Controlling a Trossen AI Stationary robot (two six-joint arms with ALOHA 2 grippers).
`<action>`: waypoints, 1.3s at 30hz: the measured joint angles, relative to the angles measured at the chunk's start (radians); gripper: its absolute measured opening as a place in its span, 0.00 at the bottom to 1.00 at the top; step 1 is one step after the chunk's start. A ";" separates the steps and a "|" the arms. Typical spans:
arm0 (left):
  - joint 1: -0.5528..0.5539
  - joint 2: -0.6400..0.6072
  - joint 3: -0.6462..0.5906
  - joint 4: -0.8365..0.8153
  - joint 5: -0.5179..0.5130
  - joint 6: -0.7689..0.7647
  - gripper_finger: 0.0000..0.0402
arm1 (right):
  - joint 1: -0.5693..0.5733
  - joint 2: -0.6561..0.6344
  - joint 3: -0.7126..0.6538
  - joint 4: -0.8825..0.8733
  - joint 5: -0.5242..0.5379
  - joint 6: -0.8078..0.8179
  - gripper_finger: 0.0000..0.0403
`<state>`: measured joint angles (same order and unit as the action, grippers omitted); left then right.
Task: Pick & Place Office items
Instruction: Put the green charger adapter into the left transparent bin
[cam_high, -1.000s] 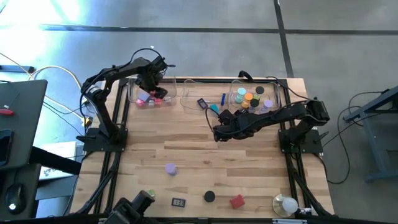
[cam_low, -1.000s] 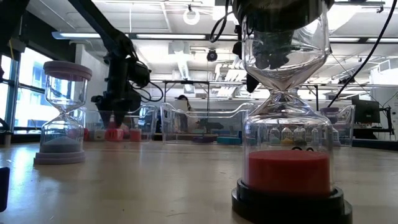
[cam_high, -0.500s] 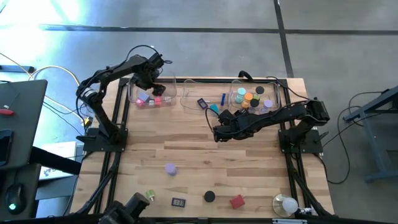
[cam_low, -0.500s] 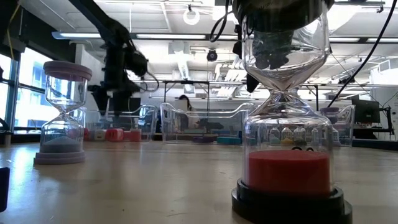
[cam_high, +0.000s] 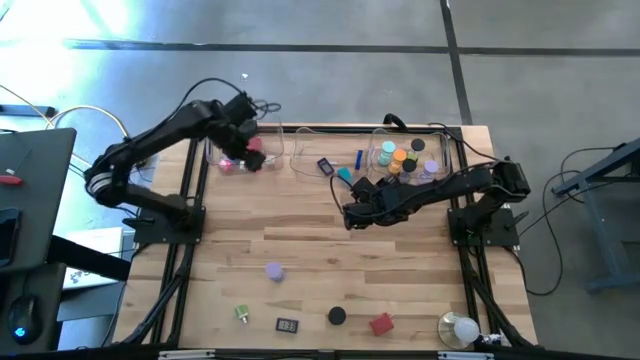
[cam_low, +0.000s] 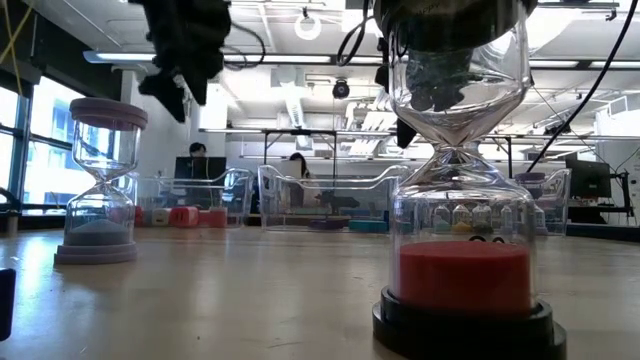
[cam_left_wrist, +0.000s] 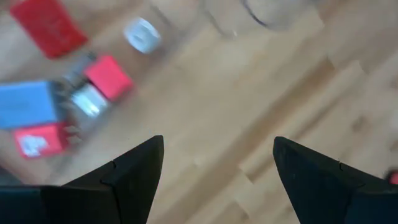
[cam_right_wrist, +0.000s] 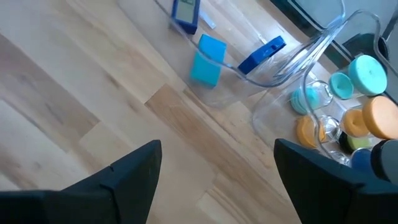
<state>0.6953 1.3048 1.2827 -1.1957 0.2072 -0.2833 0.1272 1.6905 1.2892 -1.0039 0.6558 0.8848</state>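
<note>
Judging from their look, the office items were light, hard plastic pieces, smooth and a little slippery, so each needed a grip across its flat sides or across the rim of a cap, not on a corner. Many already lay in the three clear trays along the far edge of the table (cam_high: 300, 250): red and pink blocks (cam_high: 252, 159) in the left tray (cam_high: 212, 150), a blue stick (cam_high: 358, 158) in the middle tray (cam_high: 300, 150), and coloured caps (cam_high: 405, 158) in the right tray (cam_high: 445, 150).

Well apart from the trays, near the front edge of the table, there waited a lilac cap (cam_high: 274, 270), a black cap (cam_high: 337, 316), a red block (cam_high: 381, 323), a dark digital timer and a small green piece (cam_high: 241, 313).

The left gripper (cam_high: 243, 128) hung above the left tray, with its fingers (cam_left_wrist: 130, 177) apart and nothing between them. The right gripper (cam_high: 352, 212) hovered just in front of the middle tray, also spread and empty.

The right wrist view showed a teal block (cam_right_wrist: 208, 60) beside the blue stick, which the high view gave only as a spot. The low view showed two hourglasses (cam_low: 460, 170), which the high view gave only as round caps. The high view alone showed where each arm stood relative to the trays
</note>
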 joint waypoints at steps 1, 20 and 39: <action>-0.033 -0.017 0.000 -0.013 -0.002 -0.022 0.73 | 0.004 0.000 0.000 0.000 0.000 0.000 0.74; -0.769 -0.083 -0.001 -0.105 -0.123 -0.644 0.73 | 0.115 0.000 0.000 -0.012 -0.006 0.011 0.74; -1.381 -0.014 -0.002 0.058 -0.373 -1.430 0.73 | 0.203 0.000 0.000 -0.042 -0.005 0.097 0.74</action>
<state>-0.6856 1.2909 1.2808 -1.1382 -0.1659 -1.7131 0.3301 1.6905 1.2888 -1.0456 0.6506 0.9817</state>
